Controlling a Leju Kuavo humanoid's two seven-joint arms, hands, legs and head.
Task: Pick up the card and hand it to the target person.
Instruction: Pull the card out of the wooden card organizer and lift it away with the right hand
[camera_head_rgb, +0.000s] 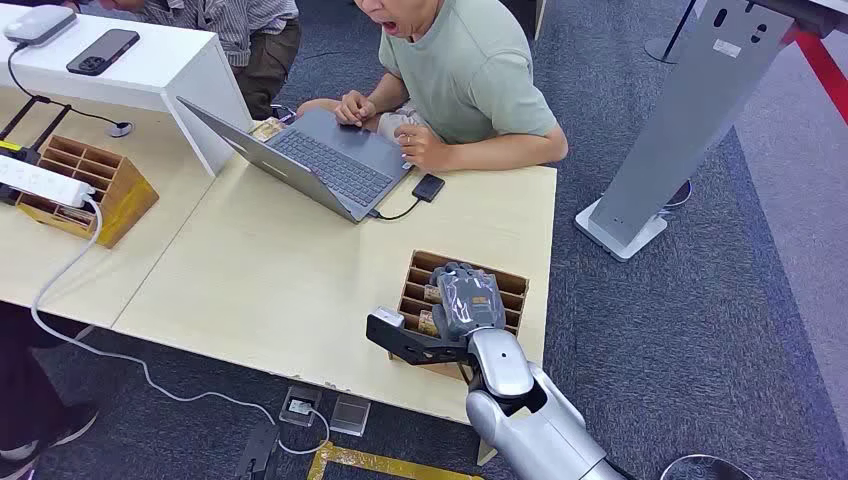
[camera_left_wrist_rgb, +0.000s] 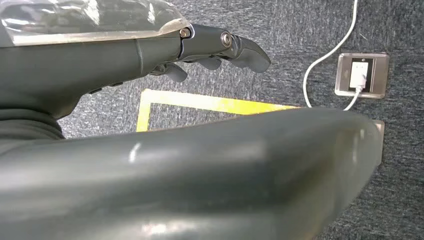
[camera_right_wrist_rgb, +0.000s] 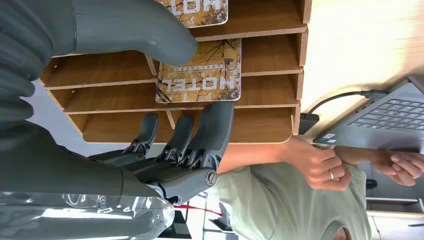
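A card printed with HOTEL and yellow trees lies in a slot of the wooden card holder. That holder stands at the table's near right corner. My right hand reaches down into it. In the right wrist view the right hand straddles the card: the thumb touches one corner and the fingers lie along the opposite edge, the card still in its slot. A person in a green shirt sits across the table. My left hand hangs over the floor, holding nothing.
A second card sits in the neighbouring slot. An open laptop is in front of the person. Another wooden holder and a power strip lie at the left. A grey stand rises at the right.
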